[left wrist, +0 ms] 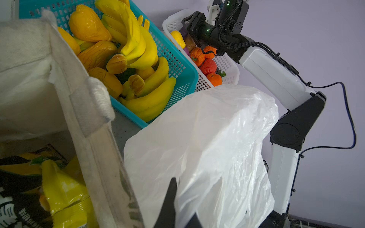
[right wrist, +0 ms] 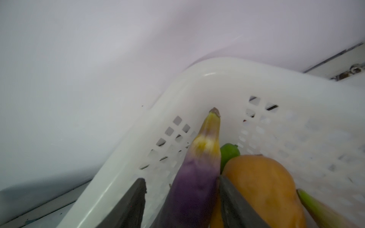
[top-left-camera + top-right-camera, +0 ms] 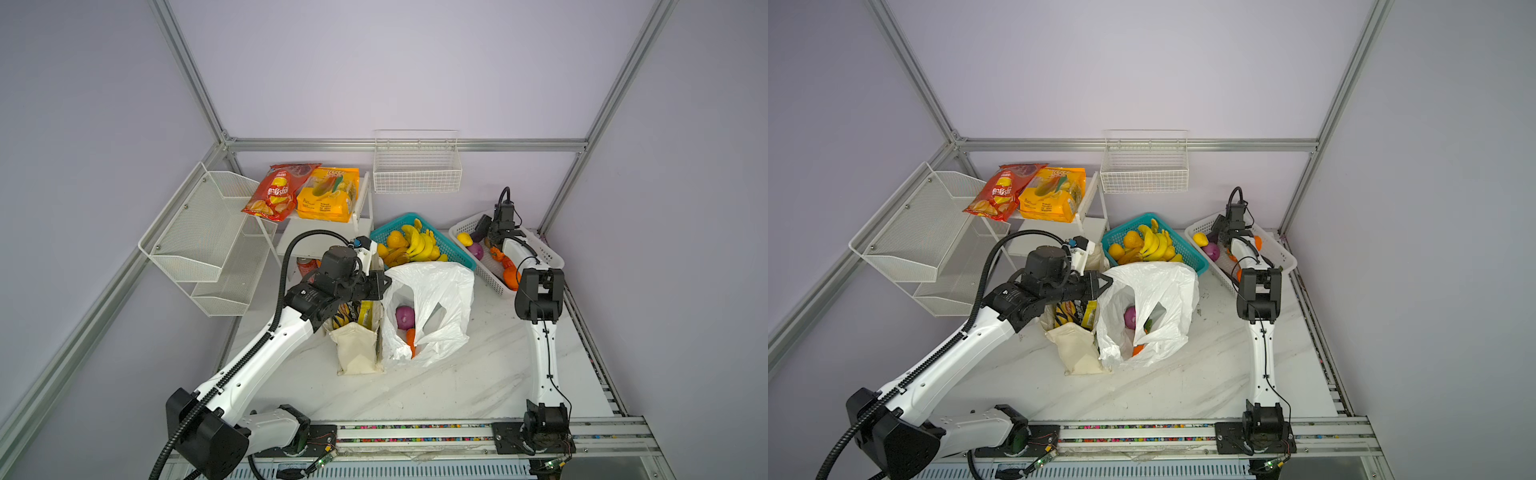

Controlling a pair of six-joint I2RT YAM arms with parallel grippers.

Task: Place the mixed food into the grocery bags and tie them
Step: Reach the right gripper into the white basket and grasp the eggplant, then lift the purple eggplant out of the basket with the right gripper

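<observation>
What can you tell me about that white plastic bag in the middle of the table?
The white plastic bag is thin, crinkly and translucent, standing slumped with its mouth open upward. Inside show a purple onion toy and an orange carrot toy. It sits against the canvas tote; the left gripper seems to pinch its rim.

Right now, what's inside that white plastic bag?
Through the white plastic bag's open mouth: a round purple vegetable, an orange piece below it, and a bit of green. Whatever lies deeper is covered by the crinkled plastic.
</observation>
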